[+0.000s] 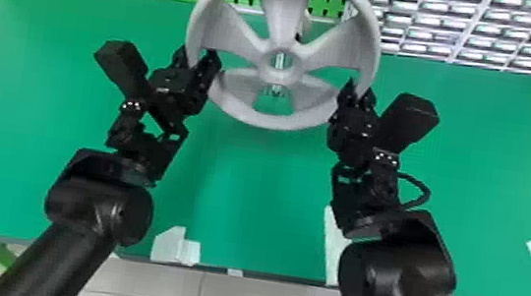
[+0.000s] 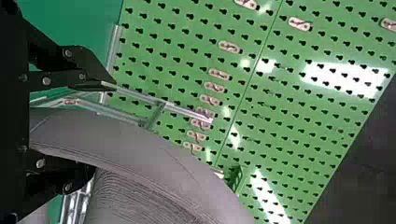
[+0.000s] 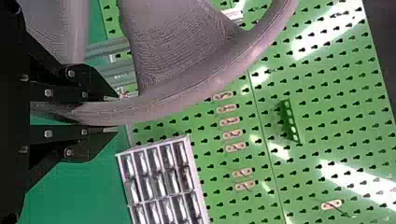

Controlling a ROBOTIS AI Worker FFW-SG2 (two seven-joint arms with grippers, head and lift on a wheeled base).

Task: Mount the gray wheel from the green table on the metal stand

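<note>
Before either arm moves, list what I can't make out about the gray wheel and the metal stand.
- Most of the metal stand: in the head view, the gray wheel covers it.
- Whether the hub is seated on the stand: the wheel's own body hides any contact in the head view.
- The top of the rim: cut off by the head view's upper edge.
- The wheel's back: turned away in the head view.

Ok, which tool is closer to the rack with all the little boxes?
Right. The right tool is at the right side of the wheel, in front of the left end of the rack. The left tool is at the wheel's left side, farther off.
</note>
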